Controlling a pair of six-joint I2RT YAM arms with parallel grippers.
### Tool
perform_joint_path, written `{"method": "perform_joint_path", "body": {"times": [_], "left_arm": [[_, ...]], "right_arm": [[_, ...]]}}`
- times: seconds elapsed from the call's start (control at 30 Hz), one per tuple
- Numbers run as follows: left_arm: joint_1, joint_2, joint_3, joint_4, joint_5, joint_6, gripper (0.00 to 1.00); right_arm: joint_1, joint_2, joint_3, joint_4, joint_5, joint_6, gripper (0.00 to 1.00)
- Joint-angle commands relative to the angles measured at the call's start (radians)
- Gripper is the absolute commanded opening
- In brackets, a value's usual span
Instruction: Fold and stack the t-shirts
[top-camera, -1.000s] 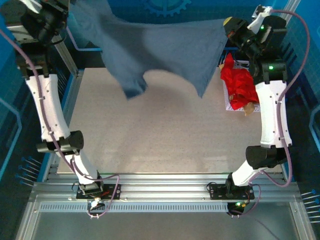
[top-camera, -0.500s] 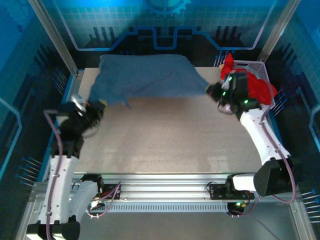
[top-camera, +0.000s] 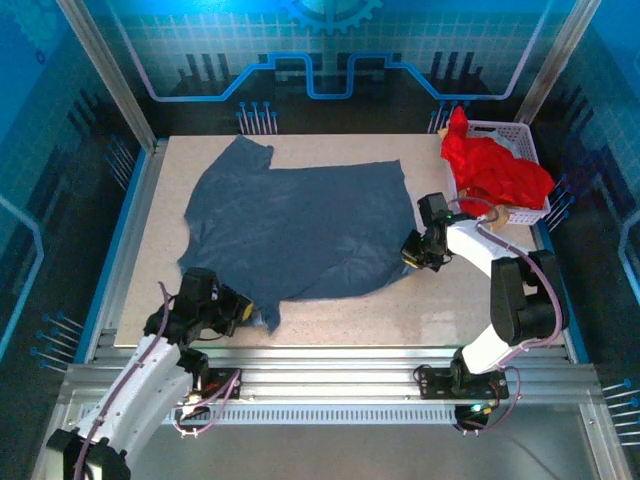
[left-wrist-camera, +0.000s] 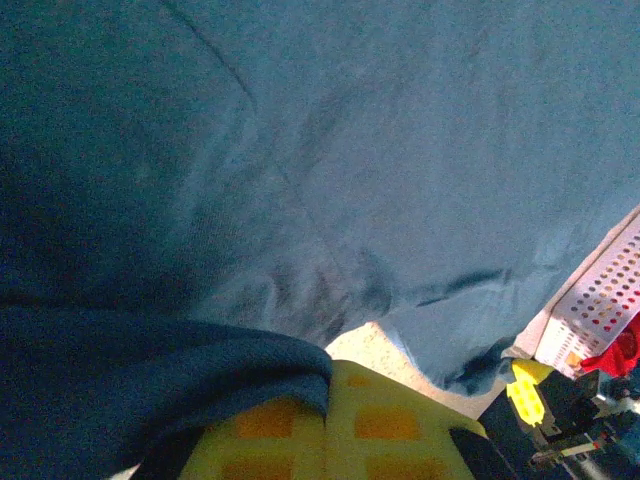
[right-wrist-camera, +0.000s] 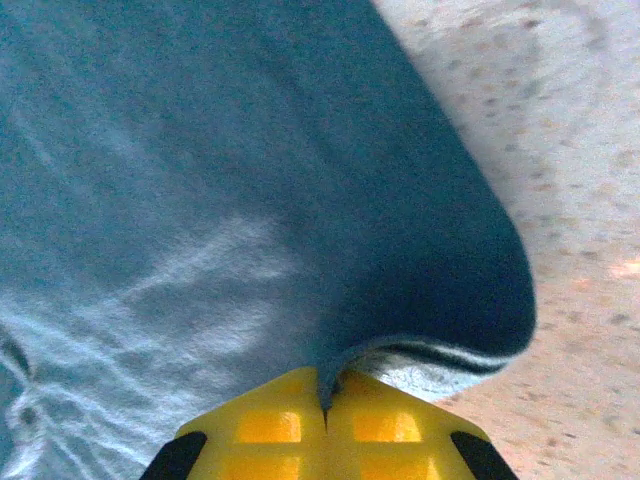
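Left gripper (top-camera: 250, 313) and right gripper (top-camera: 410, 252) each clench the blue t-shirt (top-camera: 300, 225). Uneven release could bunch it at the table's (top-camera: 350, 315) near edge.

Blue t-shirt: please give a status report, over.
Left gripper shut on blue t-shirt, near corner. Right gripper shut on its right edge. Shirt spread on table, unfolded. Red t-shirt in basket, nothing blocking.

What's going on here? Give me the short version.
A slate-blue t-shirt lies spread across the table, gripped at two points. The left end effector is shut on its near-left corner, the right end effector on its right edge. A red t-shirt sits heaped in the white basket at the far right.
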Motion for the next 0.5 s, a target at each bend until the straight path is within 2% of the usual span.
{"method": "perform_joint_path", "body": {"times": [0.0, 0.23, 0.37, 0.47], "left_arm": [[-0.031, 0.014, 0.04, 0.018, -0.013, -0.029, 0.0], [-0.073, 0.121, 0.049, 0.14, -0.022, -0.04, 0.0], [-0.1, 0.159, 0.081, 0.139, -0.041, -0.022, 0.0], [-0.114, 0.145, 0.106, 0.08, -0.073, -0.007, 0.0]], "right_arm": [[0.01, -0.052, 0.008, -0.09, 0.074, -0.027, 0.0], [-0.006, -0.077, 0.003, -0.182, 0.205, -0.019, 0.0], [-0.05, -0.092, -0.014, -0.159, 0.19, -0.043, 0.0], [-0.06, -0.078, -0.005, -0.165, 0.181, -0.059, 0.0]]}}
